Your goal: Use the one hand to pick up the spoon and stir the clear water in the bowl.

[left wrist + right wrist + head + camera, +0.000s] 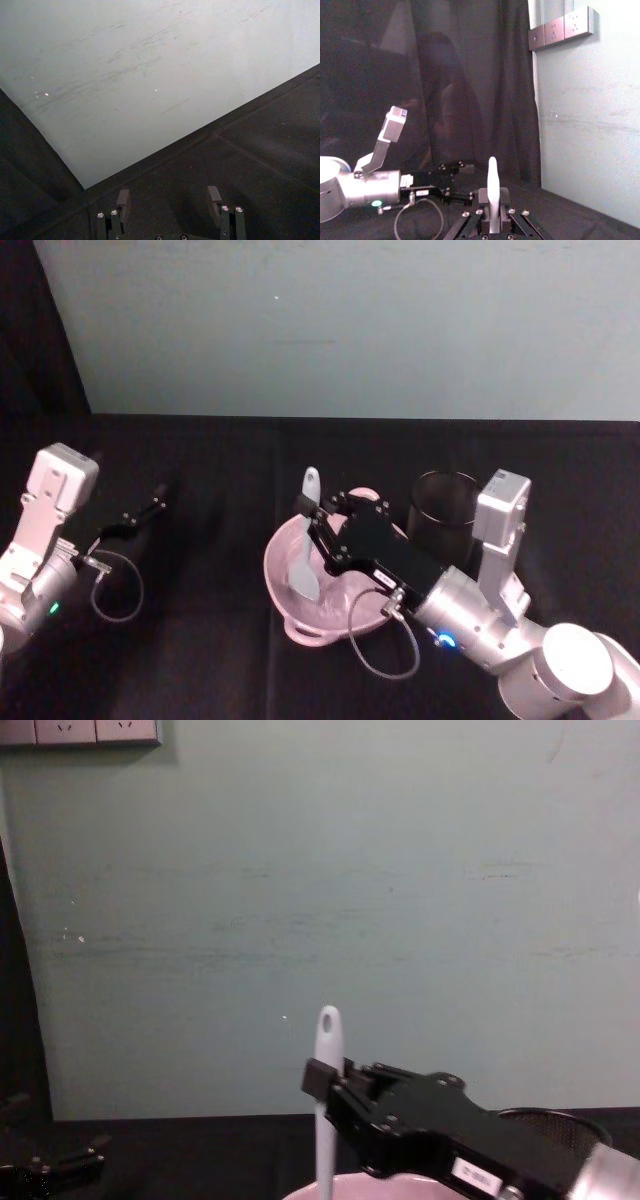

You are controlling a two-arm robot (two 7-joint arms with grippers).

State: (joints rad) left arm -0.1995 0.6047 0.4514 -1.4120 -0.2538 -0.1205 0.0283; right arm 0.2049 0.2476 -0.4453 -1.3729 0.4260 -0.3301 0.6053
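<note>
— Starting close in: what's nearest the robot?
— Pink bowl [272, 570] on the black cloth [200, 650], w/ its loop handle on the near rim, facing the robot.
— And the spoon?
— White spoon [306, 572] stands almost upright. Paddle head is down inside the bowl, and the handle end w/ the oval hole pokes up. Can't tell if the head touches water.
— What's holding it?
— Right gripper [318, 518] comes in from the R over the bowl, jaws clenched on the spoon's handle approx halfway up. In the chest view the handle tip rises above the gripper.
— Other arm?
— Left gripper [156, 500] is well off to the L over the cloth, apart from bowl and spoon. Its 2 fingers [122, 199] are spread, nothing btwn them.
— Farther back?
— Black mesh cup [440, 508] sits just beyond the bowl on the R. Can't tell if they touch. A pale green wall [350, 330] closes off the back.
</note>
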